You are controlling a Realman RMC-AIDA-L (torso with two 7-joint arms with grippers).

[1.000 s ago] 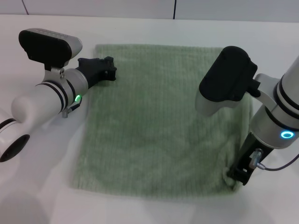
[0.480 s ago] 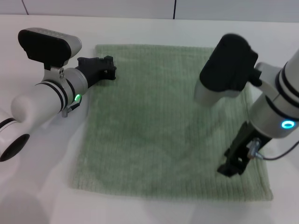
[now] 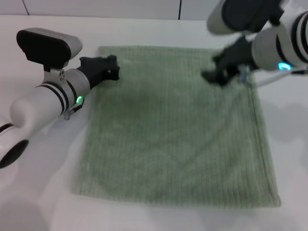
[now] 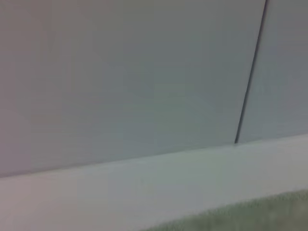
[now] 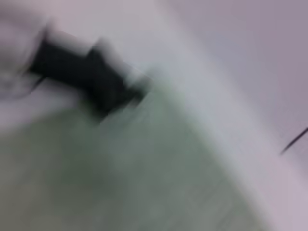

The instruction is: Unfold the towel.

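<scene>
The pale sage-green towel (image 3: 173, 130) lies spread flat on the white table (image 3: 43, 192), roughly square. My left gripper (image 3: 114, 68) sits low at the towel's far left corner, at its edge. My right gripper (image 3: 214, 70) is lifted above the towel's far right part, open and holding nothing. The left wrist view shows only a strip of towel edge (image 4: 269, 214) below the wall. The right wrist view shows the towel (image 5: 120, 183) and, farther off, the left gripper (image 5: 82, 72), both smeared by motion.
A pale wall with a dark vertical seam (image 3: 180, 8) stands behind the table. White table top shows on all sides of the towel, widest at the left front under my left arm (image 3: 33, 108).
My right gripper let go of the towel's near right corner, rose and swung to the far right. That corner now lies flat. The left arm has barely moved.
</scene>
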